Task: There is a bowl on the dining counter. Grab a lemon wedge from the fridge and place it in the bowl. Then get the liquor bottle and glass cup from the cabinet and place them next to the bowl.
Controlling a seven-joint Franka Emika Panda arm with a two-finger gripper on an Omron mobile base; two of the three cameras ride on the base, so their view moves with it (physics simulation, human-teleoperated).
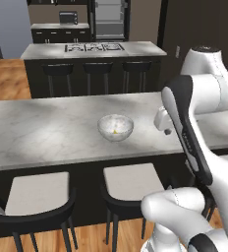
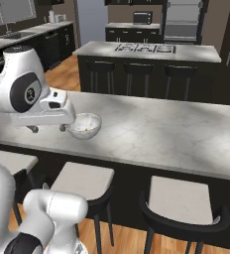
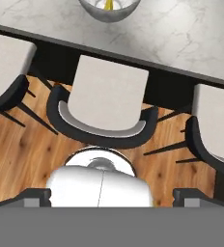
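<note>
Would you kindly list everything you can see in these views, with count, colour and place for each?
bowl: one, pale grey-white, on the dining counter.
lemon wedge: one, yellow, inside the bowl.
dining counter: one, grey-white marble on a dark base, across the foreground.
stools: three at the near side, dark frames with pale seats.
island: one, marble top with stove burners, behind the counter, with three dark stools.
fridge: one, black, pale interior showing, at the back wall.
microwave: one, dark, on the back counter.
floor: wooden, brown.
gripper: one, dark fingertips spread open, holding nothing, looking down at a stool.
</note>
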